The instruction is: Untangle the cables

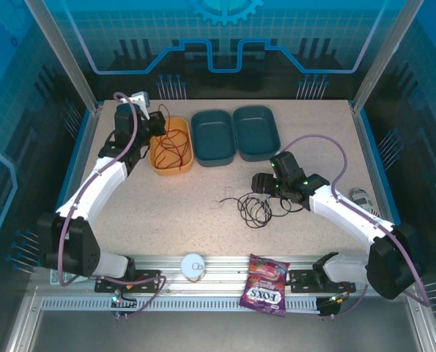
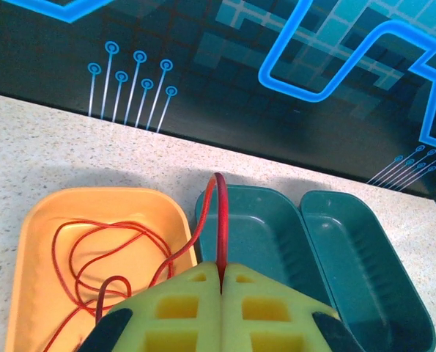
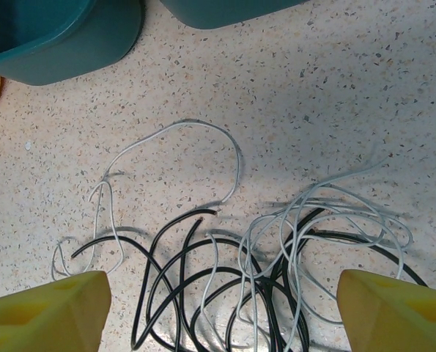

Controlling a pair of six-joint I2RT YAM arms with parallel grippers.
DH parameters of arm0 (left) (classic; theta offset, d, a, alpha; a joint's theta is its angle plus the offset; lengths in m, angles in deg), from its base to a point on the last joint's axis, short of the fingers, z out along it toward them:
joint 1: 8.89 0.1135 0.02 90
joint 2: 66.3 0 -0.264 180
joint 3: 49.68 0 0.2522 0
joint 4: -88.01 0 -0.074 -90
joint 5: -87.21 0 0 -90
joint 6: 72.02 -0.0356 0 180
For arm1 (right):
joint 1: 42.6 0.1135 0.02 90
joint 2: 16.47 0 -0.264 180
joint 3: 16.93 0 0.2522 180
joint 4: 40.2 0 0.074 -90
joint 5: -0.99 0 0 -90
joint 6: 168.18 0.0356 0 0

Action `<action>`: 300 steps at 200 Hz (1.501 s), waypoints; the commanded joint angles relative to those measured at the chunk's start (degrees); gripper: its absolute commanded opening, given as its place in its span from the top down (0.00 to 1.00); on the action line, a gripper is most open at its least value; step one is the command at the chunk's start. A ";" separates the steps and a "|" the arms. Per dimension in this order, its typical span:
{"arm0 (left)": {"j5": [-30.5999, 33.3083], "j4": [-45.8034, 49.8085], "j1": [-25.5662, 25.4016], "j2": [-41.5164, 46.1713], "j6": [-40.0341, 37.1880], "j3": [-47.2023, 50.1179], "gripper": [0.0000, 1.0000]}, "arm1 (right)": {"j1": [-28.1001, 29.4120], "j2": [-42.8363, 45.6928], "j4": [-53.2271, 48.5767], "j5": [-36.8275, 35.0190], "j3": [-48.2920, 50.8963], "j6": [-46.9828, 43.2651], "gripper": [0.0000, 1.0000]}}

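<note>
Top external view: a speckled counter inside a blue-lit enclosure. In the upper left of the frame, the left pincer hangs over an orange tray that holds loops of a thin red cable. Two teal trays sit side by side at upper centre, just right of the orange one. Right of centre, the right pincer is just above a loose tangle of black cables lying on the counter.

Left wrist view: at bottom centre, the left pincer's yellow fingers are pressed together, pinching the red cable. The cable arches up from between them and drops back into the orange tray at lower left.

Right wrist view: the right pincer stands wide and holds nothing, with one yellow fingertip in each lower corner. Black cables and white cables curl together on the counter across the lower half of the frame. One white loop reaches up toward the centre.
</note>
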 commanded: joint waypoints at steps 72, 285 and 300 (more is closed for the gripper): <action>1.68 -1.16 0.57 -8.58 6.68 -4.73 1.00 | 0.76 1.24 -1.48 -1.03 -0.62 -0.31 0.18; -0.84 1.25 0.42 -22.05 13.24 -3.59 1.00 | 0.74 0.62 -1.46 -0.10 -0.19 -0.23 0.18; -1.27 2.78 0.44 -23.62 11.86 -5.14 1.00 | 0.76 0.85 -1.67 -0.05 -0.05 -0.22 0.18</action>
